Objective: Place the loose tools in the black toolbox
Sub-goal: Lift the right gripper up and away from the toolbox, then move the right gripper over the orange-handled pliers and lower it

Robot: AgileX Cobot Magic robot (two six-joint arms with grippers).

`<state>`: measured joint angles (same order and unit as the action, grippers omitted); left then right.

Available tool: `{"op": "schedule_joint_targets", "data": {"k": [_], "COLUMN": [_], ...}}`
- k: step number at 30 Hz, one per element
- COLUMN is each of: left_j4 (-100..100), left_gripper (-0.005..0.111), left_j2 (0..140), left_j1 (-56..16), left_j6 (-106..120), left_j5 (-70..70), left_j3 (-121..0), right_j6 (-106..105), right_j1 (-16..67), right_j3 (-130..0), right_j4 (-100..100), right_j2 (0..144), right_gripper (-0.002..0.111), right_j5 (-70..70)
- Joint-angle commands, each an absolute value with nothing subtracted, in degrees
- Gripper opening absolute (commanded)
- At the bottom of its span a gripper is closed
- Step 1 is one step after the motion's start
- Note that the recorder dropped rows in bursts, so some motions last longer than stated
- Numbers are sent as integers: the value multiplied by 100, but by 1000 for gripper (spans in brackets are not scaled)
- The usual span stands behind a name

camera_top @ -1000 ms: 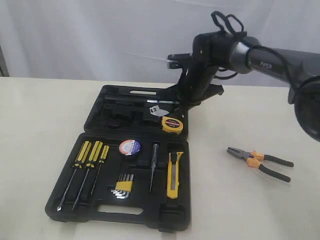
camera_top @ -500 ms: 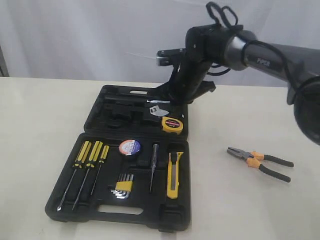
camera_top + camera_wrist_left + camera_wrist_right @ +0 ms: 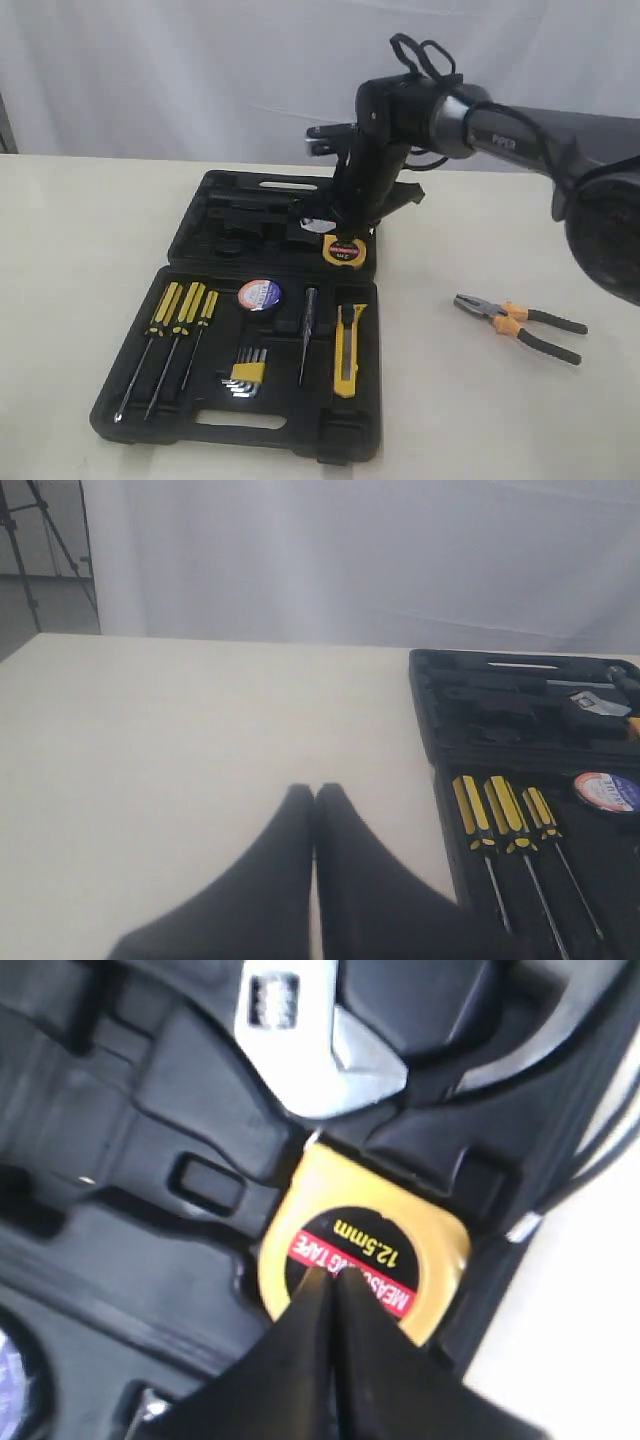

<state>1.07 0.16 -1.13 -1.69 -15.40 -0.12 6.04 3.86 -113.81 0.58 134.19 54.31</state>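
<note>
Overhead, the right hand [image 3: 338, 232] hangs over the far half of the open black toolbox [image 3: 300, 435], its two dark fingers pressed together with nothing between them. From the right wrist view, the joined tips [image 3: 330, 1278] point at the round red-and-black label of the small yellow tape measure [image 3: 380, 1240]; whether they touch it cannot be told. The tape measure [image 3: 343, 250] lies in the toolbox's far half, at its right side near the hinge, just beside the silver head of an adjustable wrench [image 3: 300, 1040].

The orange-and-black-handled pliers [image 3: 520, 325] lie on the pale tabletop [image 3: 480, 420], well apart from the toolbox on its right. The long yellow utility knife [image 3: 347, 350] lies in the near half at its right edge. The dark tape roll [image 3: 259, 294] with its pale printed label sits near the hinge in that same half.

Three yellow-and-black-handled screwdrivers [image 3: 180, 320] lie side by side at the near half's left, and the yellow-holdered hex key set [image 3: 247, 373] sits between them and the knife.

The left hand [image 3: 313, 795] is also closed and empty, fingertips meeting over bare tabletop beside the toolbox's screwdriver side.
</note>
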Motion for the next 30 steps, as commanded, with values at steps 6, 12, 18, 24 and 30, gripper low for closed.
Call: {"op": "schedule_joint_targets", "data": {"k": [6, 12, 18, 24, 30], "left_j4": [121, 121, 121, 121, 121], "left_gripper": [0, 0, 0, 0, 0], "left_j2": [0, 0, 0, 0, 0], "left_j1": [-125, -125, -125, -125, -125], "left_j6": [-166, -166, -166, -166, -166], "left_j5": [-1539, -1539, -1539, -1539, -1539], "left_j3": [0, 0, 0, 0, 0], "right_j6": [493, 495, 444, 395, 395], "right_j1": [342, 76, -433, -889, -1351], "right_j3": [-11389, -11389, -11389, -11252, -9644], "right_j4": [-378, -430, -271, -334, -726], "right_j2": [12474, 12031, 11254, 10236, 9248], "right_gripper": [-1, -1, -1, -1, -1], "right_j5": [5804, 6585, 6996, 6996, 6879]}}
